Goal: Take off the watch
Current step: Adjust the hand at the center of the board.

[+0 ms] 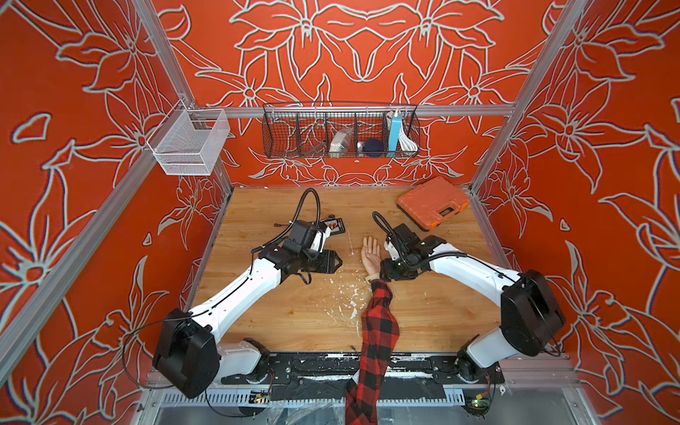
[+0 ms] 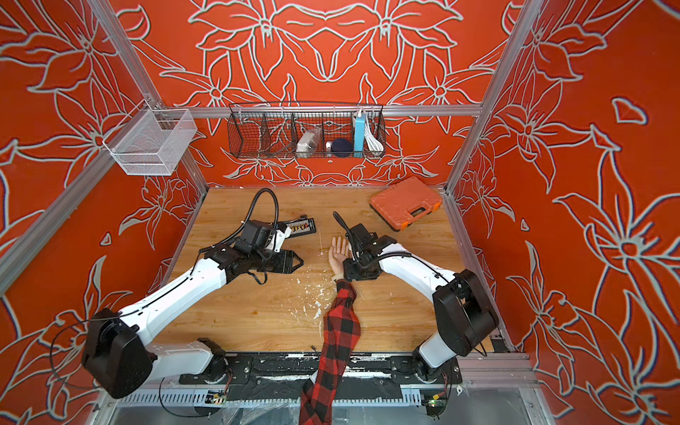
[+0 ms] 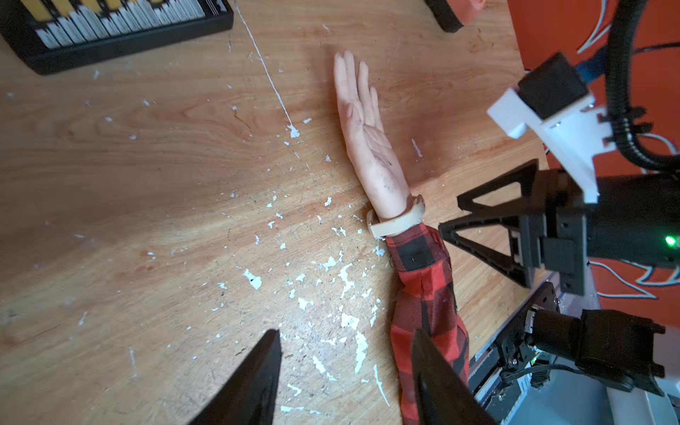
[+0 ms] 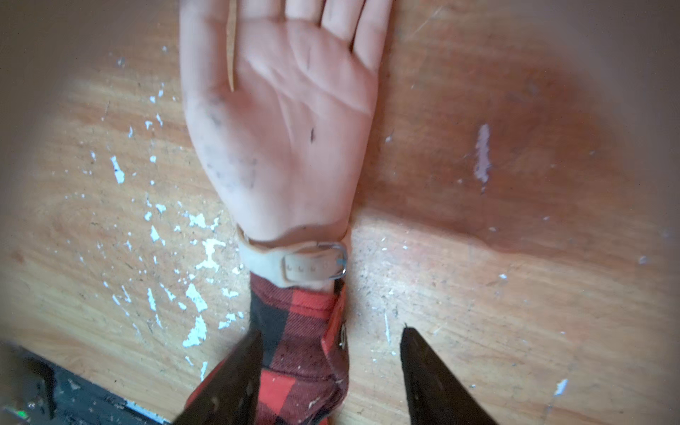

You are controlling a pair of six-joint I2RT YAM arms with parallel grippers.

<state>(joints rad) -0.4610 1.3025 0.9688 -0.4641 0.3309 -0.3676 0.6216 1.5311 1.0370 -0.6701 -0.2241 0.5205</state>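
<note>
Watch (image 4: 294,265) buckled round wrist of mannequin hand (image 4: 279,140), between palm and plaid sleeve (image 4: 294,316). Palm up, so buckle faces up within reach. Right gripper (image 4: 331,331) spread, empty, poised at cuff; sleeve contact unclear. Left gripper (image 3: 346,333) spread, empty, well apart.

Both top views looked steeply down from high above the front edge onto the whole wooden table (image 1: 279,316), with the back wall (image 1: 331,55) filling the upper frame. The left wrist camera saw the mannequin hand (image 3: 364,136) from the side, fairly near. The right wrist camera hung close over the palm. All four views shared the watch (image 4: 312,263).
</note>
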